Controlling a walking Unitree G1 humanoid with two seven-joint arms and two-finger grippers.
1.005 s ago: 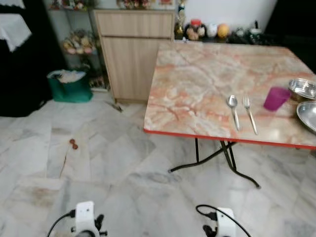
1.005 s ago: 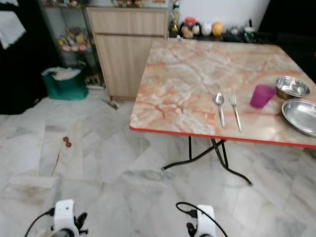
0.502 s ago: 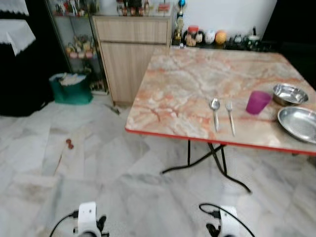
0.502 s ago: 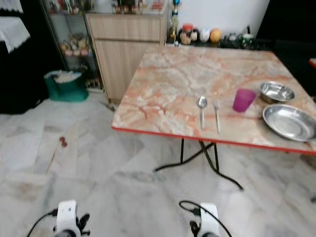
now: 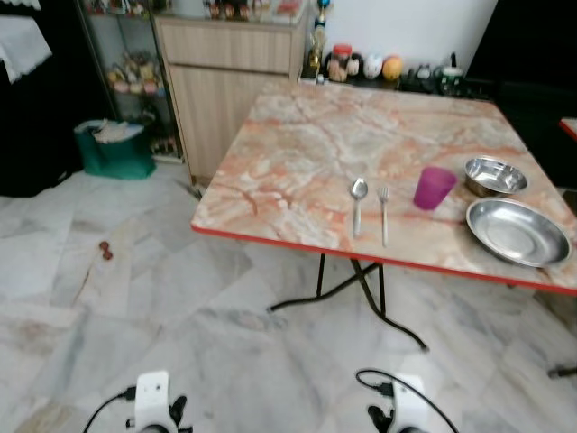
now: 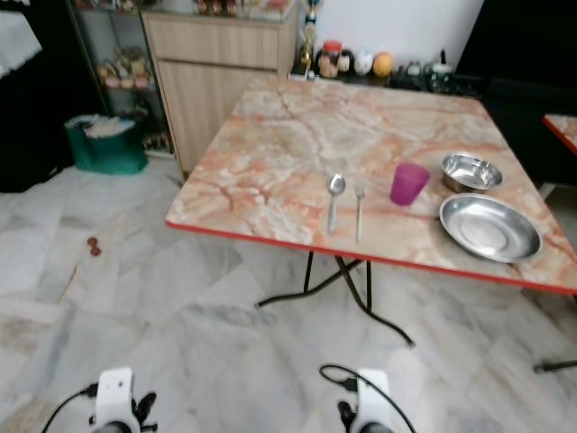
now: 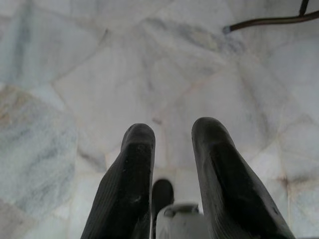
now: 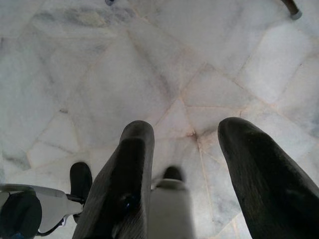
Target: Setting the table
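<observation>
Camera has swung since a second ago — the marble-patterned folding table with red edge [image 5: 297, 171] sits further left in view, and the large steel plate [image 5: 516, 231] shows whole. Approach step, nothing held. Left gripper [image 7: 172, 149] and right gripper [image 8: 187, 149] both hang low over the floor, fingers apart, empty. Steel spoon [image 5: 357, 204], steel fork [image 5: 383, 214], purple plastic cup [image 5: 434, 188] and what looks like a small steel bowl [image 5: 494, 175] lie well ahead and above. Next: close in, raise an arm.
</observation>
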